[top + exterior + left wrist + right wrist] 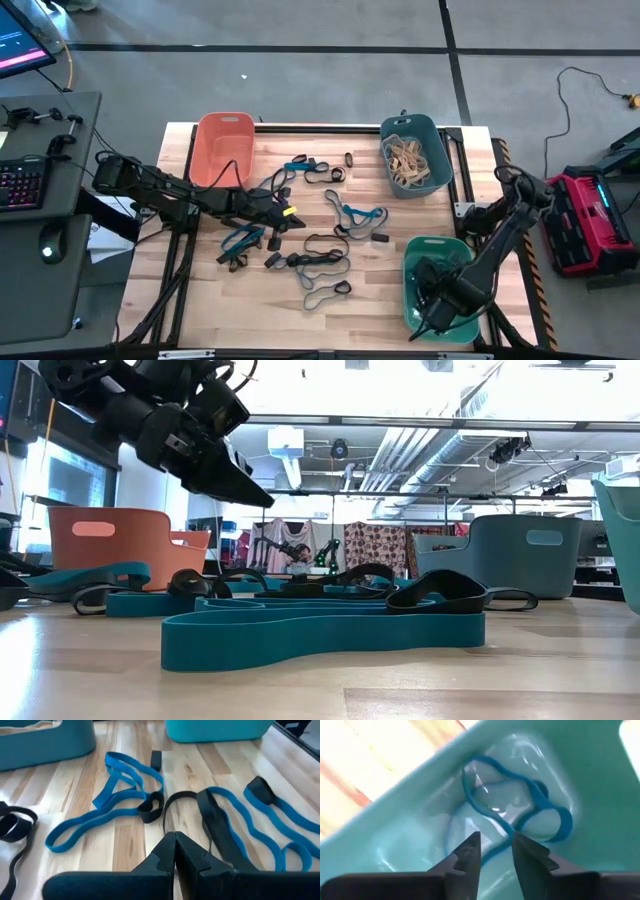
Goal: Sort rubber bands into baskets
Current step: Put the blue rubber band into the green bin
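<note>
fingers of the right gripper (494, 851) stand a little apart, down inside the green basket (412, 262) at the near right of the table (390, 330), with nothing between them; a blue band (520, 805) lies loose on the basket floor just beyond the tips, so it looks freshly dropped. fingers of the left gripper (175, 851) are pressed together and hold nothing, hovering above the loose bands in the middle of the table, a black band (215, 822) just ahead of the tips.

as for progress, the dark teal basket (437, 132) at the far right holds a heap of tan bands (408, 160), and the green one has at least that one blue band. the orange basket (206, 135) at the far left looks empty. still on the wood are several blue bands (360, 216) and black bands (322, 262), so i judge the job perhaps half done, blues and blacks left.
</note>
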{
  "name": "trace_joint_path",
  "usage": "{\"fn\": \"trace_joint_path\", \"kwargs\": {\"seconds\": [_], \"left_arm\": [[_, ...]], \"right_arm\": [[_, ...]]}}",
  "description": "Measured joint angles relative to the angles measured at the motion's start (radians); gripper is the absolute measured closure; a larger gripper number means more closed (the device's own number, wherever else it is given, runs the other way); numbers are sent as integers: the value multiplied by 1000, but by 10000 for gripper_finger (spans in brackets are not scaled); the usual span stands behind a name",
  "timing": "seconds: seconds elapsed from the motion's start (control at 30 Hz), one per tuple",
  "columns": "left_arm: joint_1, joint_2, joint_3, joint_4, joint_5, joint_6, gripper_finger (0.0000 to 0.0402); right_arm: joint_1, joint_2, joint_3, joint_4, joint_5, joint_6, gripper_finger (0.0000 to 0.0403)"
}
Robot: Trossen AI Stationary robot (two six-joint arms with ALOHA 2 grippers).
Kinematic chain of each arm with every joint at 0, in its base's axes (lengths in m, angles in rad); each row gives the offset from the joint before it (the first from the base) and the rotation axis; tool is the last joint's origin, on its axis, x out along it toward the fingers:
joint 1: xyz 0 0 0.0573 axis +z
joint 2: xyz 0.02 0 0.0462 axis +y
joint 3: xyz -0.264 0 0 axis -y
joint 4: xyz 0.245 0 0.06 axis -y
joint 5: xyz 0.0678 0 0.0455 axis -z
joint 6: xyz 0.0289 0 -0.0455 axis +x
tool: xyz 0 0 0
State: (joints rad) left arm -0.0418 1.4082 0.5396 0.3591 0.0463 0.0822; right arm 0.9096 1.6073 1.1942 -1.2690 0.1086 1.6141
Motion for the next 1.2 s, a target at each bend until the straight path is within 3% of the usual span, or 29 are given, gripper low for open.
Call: {"fn": "trace_joint_path", "kwargs": {"seconds": [0.23, 0.47, 0.57, 0.8, 1.2], "left_arm": [[-26, 0, 51, -190, -12, 21, 402], [-106, 0, 142, -434, -22, 27, 402], [-150, 0, 177, -537, -69, 27, 402], [-231, 0, 236, -728, -217, -8, 401], [-286, -48, 217, -805, -198, -107, 402]], "right_arm": [[0, 0, 99, -65, 94, -53, 298], [-18, 0, 158, -94, 192, -159, 389], [-53, 0, 159, -93, 223, -248, 392], [-191, -20, 159, -54, 229, -523, 401], [-488, -50, 137, 356, 189, -1182, 403]]}}
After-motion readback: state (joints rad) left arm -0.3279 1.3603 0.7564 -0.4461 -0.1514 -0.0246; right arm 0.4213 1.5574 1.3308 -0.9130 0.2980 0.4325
